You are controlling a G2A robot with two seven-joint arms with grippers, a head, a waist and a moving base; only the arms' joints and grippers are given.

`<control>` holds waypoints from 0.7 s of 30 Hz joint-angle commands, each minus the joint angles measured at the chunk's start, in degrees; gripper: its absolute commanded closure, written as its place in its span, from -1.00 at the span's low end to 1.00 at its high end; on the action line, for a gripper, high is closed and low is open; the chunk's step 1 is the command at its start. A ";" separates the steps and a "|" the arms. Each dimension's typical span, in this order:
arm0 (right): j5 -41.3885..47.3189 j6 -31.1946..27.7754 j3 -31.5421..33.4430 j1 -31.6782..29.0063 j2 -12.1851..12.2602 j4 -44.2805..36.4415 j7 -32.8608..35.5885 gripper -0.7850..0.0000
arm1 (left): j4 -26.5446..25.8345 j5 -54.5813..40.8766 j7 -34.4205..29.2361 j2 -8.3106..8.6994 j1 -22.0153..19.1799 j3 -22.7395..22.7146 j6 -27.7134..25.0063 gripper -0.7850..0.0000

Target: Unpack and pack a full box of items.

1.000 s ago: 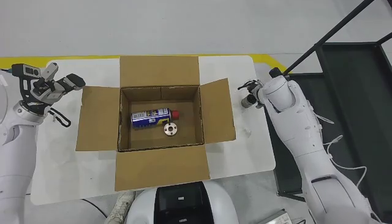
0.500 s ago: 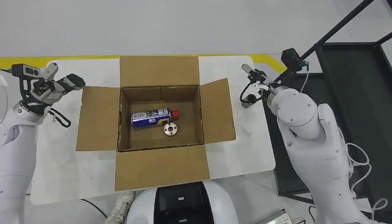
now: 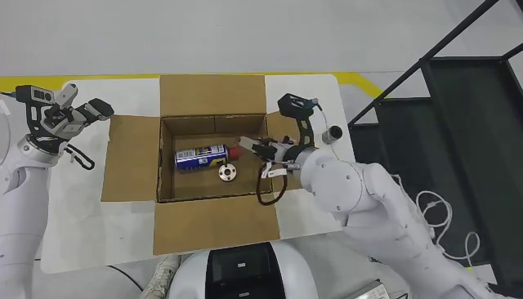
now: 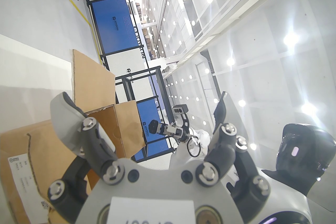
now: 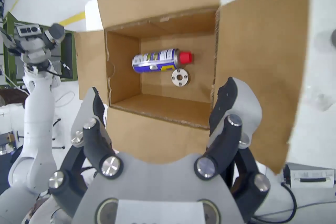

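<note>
Spotting spray can [image 3: 203, 158] lying on its side on floor of open box [image 3: 214, 124], long axis running side to side across the box, red cap pointing toward the right arm's side. Noting round metal flange [image 3: 227, 172] lying flat just beside the cap end, on the robot's side of the can; possibly touching, too close to tell. Seeing right jaws hanging above the box's right wall, spread wide, holding nothing, facing down into the box with can ahead and below. Judging right arm much nearer; probably needing jaws closing across the can's narrow width, not along its length. Noting all four flaps folded out and open floor round much of the can, its base end close to the box's left wall. Seeing left jaws spread wide, empty, well apart beyond the left flap near tabletop [image 3: 315, 209] edge. Noting small grey cylinder [image 3: 330, 135] standing past the right flap.
</note>
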 commanded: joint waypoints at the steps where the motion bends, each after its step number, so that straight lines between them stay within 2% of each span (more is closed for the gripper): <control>1: 2.81 2.46 -3.42 2.53 -0.94 1.54 -3.06 -1.00 | 0.00 0.00 0.00 0.00 0.00 0.00 0.00 -1.00; 4: 7.19 5.86 -8.69 6.95 -2.64 4.70 -6.46 -1.00 | 0.00 0.00 0.00 0.00 0.00 0.00 0.00 -1.00; 7: 13.27 6.17 -10.99 11.56 -4.51 9.25 -6.78 -1.00 | 0.00 0.00 0.00 0.00 0.00 0.00 0.00 -1.00; 21: 13.85 6.17 -10.96 12.01 -4.71 9.84 -6.78 -1.00 | 0.00 0.00 0.00 0.00 0.00 0.00 0.00 -1.00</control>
